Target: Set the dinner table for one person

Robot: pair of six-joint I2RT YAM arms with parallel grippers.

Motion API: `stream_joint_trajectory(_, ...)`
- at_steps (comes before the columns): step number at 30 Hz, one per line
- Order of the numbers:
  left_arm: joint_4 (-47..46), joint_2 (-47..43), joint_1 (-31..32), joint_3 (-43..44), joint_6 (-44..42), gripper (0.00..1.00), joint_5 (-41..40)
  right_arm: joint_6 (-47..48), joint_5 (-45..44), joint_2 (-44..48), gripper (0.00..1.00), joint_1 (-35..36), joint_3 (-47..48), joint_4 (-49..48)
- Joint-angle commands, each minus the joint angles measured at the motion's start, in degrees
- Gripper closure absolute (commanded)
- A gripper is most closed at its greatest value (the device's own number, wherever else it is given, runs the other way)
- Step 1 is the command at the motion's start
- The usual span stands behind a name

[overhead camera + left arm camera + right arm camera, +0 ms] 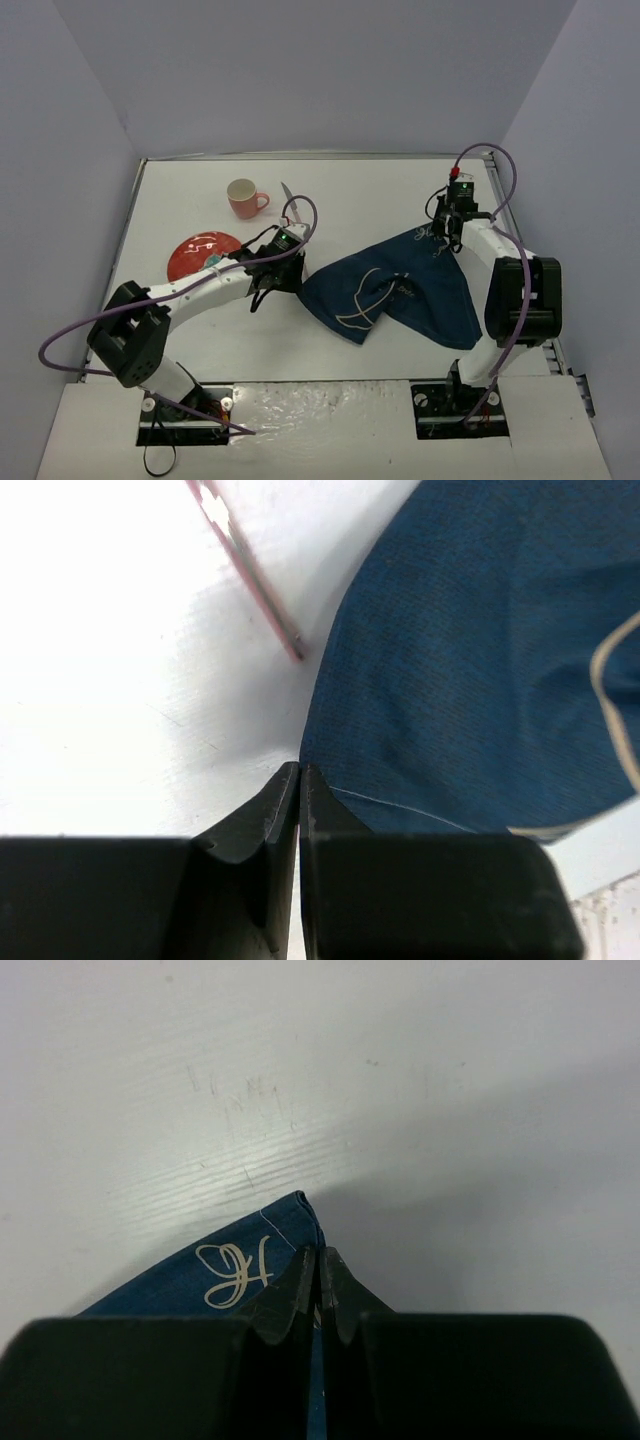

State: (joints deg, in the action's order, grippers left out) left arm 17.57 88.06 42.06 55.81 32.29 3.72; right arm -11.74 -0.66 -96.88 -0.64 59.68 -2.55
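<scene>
Both grippers are closed on the navy cloth (400, 290), left gripper (300, 770) at its left corner, right gripper (318, 1252) at its far corner, on the dinner table (200, 190).

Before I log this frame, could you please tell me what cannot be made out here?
Left wrist view: whether the shut left pincer holds the cloth; its own fingers cover the edge.
Left wrist view: the pink utensil is blurred and cut off by the top edge.
Top view: the red plate's pattern is too small to read.
</scene>
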Motion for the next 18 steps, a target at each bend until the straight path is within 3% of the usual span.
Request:
stream_joint_trajectory(1,2.8,-7.0,0.6,6.6,-3.9,1.0,-2.2,-1.3,-5.8,10.0,1.0,0.3,3.0,-0.4)
stream_joint_trajectory(11,4.9,-14.0,2.0,14.8,-10.6,1.0,-5.4,-1.3,-10.6,24.3,1.0,0.0,7.7,0.5)
stream_joint_trajectory(18,6.1,-16.8,6.3,22.1,-17.1,1.0,-7.0,-0.4,-13.2,31.9,1.0,-0.1,10.4,1.8)
